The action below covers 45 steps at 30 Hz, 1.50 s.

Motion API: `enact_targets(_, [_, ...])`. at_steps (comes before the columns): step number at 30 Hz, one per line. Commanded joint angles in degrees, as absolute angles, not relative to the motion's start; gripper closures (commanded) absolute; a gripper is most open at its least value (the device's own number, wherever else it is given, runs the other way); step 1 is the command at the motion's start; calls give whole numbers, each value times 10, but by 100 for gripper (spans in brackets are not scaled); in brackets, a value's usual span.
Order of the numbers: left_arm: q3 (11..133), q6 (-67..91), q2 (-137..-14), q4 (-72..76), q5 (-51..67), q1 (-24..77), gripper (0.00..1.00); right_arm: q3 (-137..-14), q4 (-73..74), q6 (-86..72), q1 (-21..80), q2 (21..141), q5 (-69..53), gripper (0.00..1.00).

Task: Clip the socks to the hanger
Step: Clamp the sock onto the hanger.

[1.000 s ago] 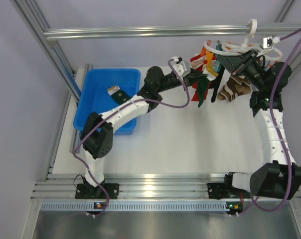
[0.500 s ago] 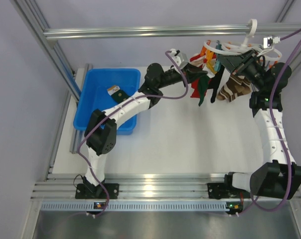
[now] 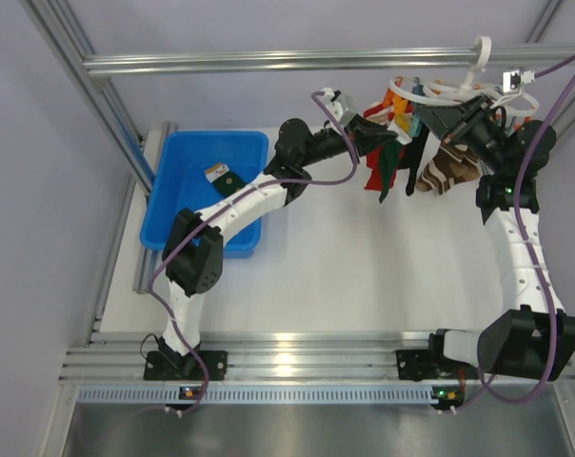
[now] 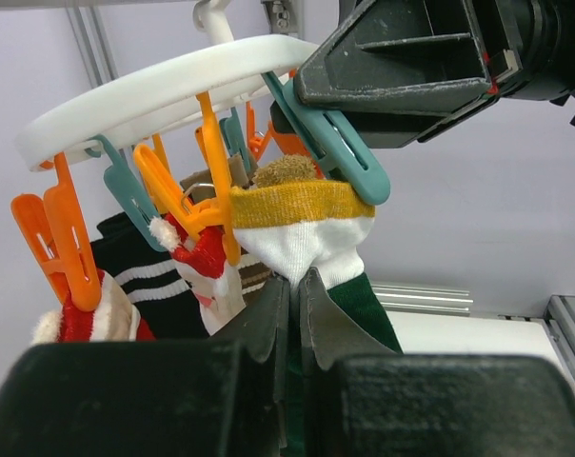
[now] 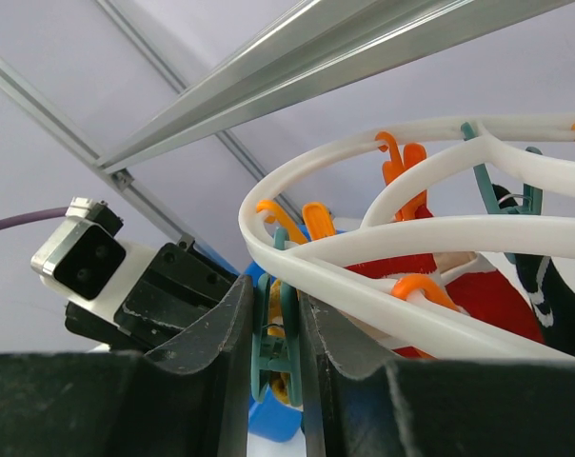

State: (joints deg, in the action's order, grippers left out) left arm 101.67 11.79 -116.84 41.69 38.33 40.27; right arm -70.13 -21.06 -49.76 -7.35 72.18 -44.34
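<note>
Two pincers: left pincer (image 4: 296, 281) tight on green sock (image 4: 366, 310), right pincer (image 5: 273, 297) narrow around teal peg (image 5: 267, 354).

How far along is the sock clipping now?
Done: several socks hang clipped on the hanger. In hand: the left gripper holds a green sock up to the teal peg that the right gripper squeezes. Left: closing that peg; one item lies in the blue bin.

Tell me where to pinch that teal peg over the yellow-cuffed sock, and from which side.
Upper handles of the teal peg, just under the hanger ring, from the right: its clamping end hangs down, and the sock fills the left side.
</note>
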Motion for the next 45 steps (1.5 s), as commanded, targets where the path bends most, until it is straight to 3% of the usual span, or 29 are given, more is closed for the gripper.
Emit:
enact_targets(1, [1056,136,-1173,456,389,404,100,-714,-280,-499,-69,716,-428,100])
enact_targets(12, [1067,151,-1178,457,400,408,100,-714,-288,-499,-66,719,-424,100])
enact_targets(24, [1073,152,-1183,447,397,408,100,-718,-288,-504,-65,720,-424,61])
enact_targets(33, [1079,159,-1187,414,374,403,100,-719,-272,-498,-65,714,-434,49])
enact_targets(36, [1080,163,-1187,398,362,394,100,-720,-245,-479,-65,701,-440,50])
enact_targets(39, [1086,170,-1187,372,342,380,100,-716,-213,-460,-65,686,-461,59])
enact_targets(45, [1112,180,-1195,338,323,354,100,-690,-142,-425,-65,648,-484,50])
